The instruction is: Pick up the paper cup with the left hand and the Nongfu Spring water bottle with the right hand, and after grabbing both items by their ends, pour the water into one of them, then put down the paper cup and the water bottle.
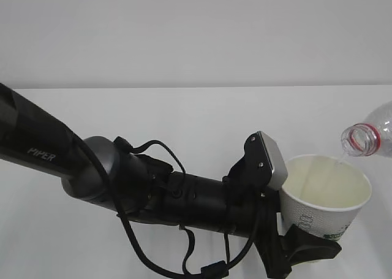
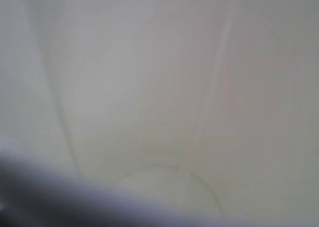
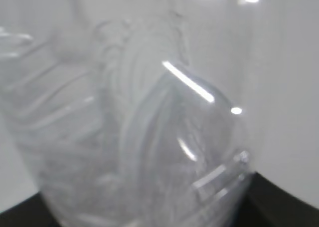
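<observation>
The white paper cup [image 1: 324,196] hangs above the table at the lower right, its cream inside showing. My left gripper [image 1: 309,239] is shut on its lower part, with one black finger [image 1: 315,247] across the front. In the left wrist view the cup's blurred inside [image 2: 164,97] fills the frame. The clear Nongfu Spring water bottle [image 1: 373,132] tilts in from the right edge, its red-ringed mouth over the cup's rim. A thin stream of water [image 1: 339,161] runs into the cup. The ribbed bottle [image 3: 139,137] fills the right wrist view, and my right gripper [image 3: 149,212] is shut on it.
My left arm, lettered PIPER [image 1: 43,153], stretches from the left edge across the lower half of the exterior view, with cables looping under it. The white table [image 1: 184,119] lies beneath it and a plain grey wall stands behind.
</observation>
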{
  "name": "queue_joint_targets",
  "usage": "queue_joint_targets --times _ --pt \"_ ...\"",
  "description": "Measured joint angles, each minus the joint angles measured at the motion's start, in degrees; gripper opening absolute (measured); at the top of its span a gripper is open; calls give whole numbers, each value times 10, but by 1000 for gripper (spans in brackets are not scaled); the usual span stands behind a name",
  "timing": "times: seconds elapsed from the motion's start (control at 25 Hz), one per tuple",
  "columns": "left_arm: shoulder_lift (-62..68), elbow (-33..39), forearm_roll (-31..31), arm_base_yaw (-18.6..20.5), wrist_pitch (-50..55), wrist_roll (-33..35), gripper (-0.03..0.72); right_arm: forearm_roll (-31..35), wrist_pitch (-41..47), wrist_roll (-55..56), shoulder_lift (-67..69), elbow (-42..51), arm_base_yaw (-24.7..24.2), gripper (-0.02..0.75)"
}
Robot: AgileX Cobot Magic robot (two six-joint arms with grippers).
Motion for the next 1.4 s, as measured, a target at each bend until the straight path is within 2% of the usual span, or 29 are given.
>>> queue_joint_targets --times 1.4 --pt "0 0 1 0 0 0 517 0 -2 -12 0 0 0 446"
